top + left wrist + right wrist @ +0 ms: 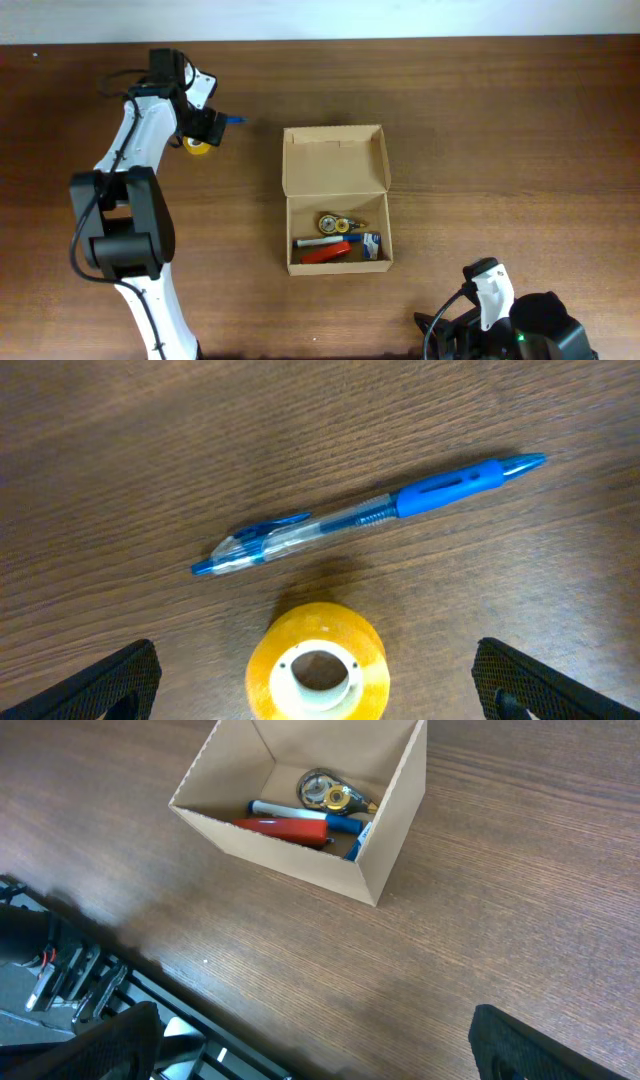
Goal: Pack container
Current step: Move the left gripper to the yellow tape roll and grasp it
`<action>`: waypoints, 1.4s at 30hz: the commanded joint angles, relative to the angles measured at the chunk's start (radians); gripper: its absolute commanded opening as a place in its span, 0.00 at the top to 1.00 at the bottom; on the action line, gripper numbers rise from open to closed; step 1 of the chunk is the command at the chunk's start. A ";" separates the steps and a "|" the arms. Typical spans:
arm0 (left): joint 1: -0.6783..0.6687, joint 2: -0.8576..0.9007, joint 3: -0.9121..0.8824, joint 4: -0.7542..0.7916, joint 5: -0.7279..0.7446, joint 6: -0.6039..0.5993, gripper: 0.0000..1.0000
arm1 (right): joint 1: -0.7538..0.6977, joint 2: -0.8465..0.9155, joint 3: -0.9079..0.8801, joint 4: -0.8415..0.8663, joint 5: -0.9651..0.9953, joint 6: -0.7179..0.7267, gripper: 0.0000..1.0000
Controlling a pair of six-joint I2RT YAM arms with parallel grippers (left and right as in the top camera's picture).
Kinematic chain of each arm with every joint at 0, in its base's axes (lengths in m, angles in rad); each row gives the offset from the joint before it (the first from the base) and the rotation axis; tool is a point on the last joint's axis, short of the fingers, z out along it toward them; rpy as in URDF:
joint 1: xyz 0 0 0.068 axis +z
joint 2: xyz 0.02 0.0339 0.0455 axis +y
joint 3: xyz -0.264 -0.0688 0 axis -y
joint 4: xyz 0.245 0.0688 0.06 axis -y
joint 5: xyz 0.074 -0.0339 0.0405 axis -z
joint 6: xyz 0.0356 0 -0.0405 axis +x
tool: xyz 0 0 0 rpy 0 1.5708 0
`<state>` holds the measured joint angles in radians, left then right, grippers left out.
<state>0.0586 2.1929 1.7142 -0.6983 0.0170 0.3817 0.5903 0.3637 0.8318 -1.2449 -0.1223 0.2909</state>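
Note:
The container, a brown cardboard box, stands mid-table with its flap lid laid open toward the back. Inside lie a red marker, a white pen and a round yellow tape dispenser; the right wrist view shows the container from the front. My left gripper hovers open at the far left, its fingers straddling a yellow tape roll without touching it. A blue pen lies just beyond the roll. My right gripper is open and empty near the front edge.
The table's front edge runs under my right gripper, with a dark metal frame below it. The left arm stretches along the table's left side. Bare wood lies between the tape roll and the container.

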 commanded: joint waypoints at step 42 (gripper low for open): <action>0.046 0.120 0.038 -0.109 0.112 -0.120 0.50 | 0.008 0.005 -0.003 0.003 -0.005 -0.003 0.01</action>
<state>0.1051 2.2761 1.7321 -0.7715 0.1024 0.3035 0.5903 0.3637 0.8318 -1.2453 -0.1223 0.2909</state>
